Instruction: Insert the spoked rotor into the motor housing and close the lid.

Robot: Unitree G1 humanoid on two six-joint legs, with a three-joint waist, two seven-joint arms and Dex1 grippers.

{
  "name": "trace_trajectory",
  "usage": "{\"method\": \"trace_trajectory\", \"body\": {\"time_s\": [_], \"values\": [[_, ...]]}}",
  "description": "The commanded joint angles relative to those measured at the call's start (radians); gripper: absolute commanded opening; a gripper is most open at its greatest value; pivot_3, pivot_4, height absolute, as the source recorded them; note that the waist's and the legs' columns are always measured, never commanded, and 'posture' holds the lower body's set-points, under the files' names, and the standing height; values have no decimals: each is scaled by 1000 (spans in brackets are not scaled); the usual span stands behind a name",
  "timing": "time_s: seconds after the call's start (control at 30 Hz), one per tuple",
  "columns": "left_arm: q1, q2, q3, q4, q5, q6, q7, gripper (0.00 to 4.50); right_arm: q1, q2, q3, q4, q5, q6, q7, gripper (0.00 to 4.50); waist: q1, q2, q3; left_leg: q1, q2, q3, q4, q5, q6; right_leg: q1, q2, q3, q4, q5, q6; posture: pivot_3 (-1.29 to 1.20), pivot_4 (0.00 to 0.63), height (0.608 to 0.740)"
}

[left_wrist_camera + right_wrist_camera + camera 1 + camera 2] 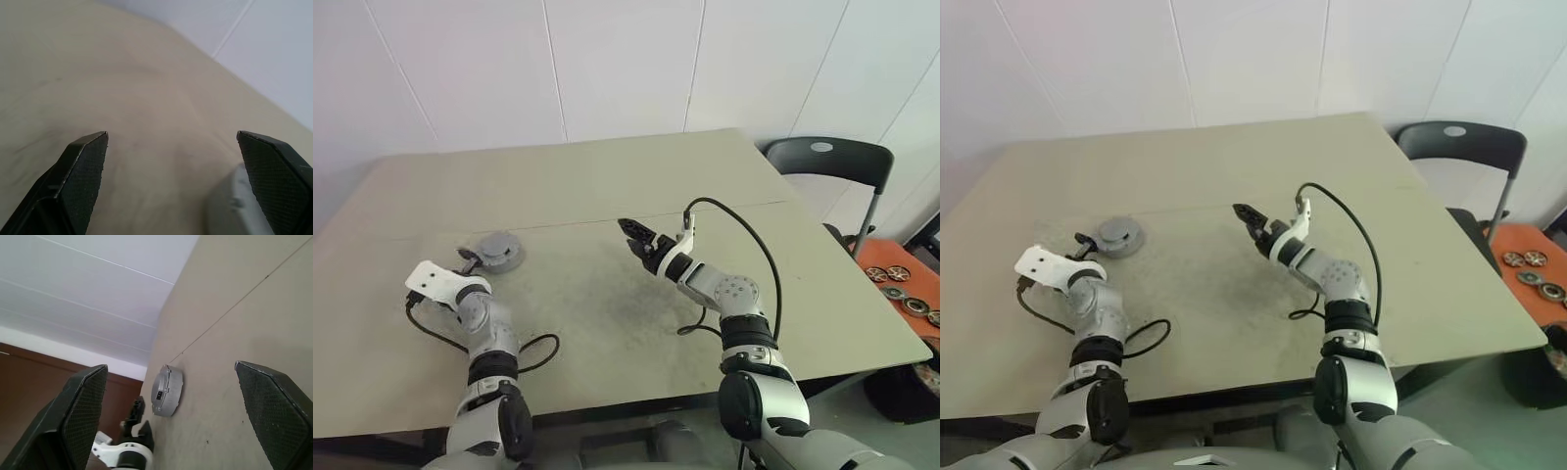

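In the head views, the closed motor housing (498, 252) is seen on the bench (607, 186), just beside the left end effector (468, 260). In the left wrist view, its fingers (83, 166) are spread wide with nothing between them. In the right wrist view, the right end effector (176, 416) is also wide and empty, well apart from the housing.

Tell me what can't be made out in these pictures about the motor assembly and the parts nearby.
- Spoked rotor: whether it sits inside the motor housing; the lid on top hides the inside.
- Housing in the left wrist view: cut off by the edge behind one left gripper finger.
- Round parts on the orange surface beside the chair: too small to identify.
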Motion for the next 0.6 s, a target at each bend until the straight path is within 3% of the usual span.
{"method": "trace_trajectory", "body": {"time_s": [0.03,0.6], "values": [[18,7,-62,-116,-13,-7,-161,4488,-5,4,30,-61,-31,-71,28,4345,6,0,0,0,0,0,0,0,0,0,0,0,0,0,0,0,0,740],[238,42,-241,-394,-19,158,-547,4488,60,-82,261,-94,-348,-364,119,4345,5,0,0,0,0,0,1,0,-1,0,0,0,0,0,0,0,0,740]]}}
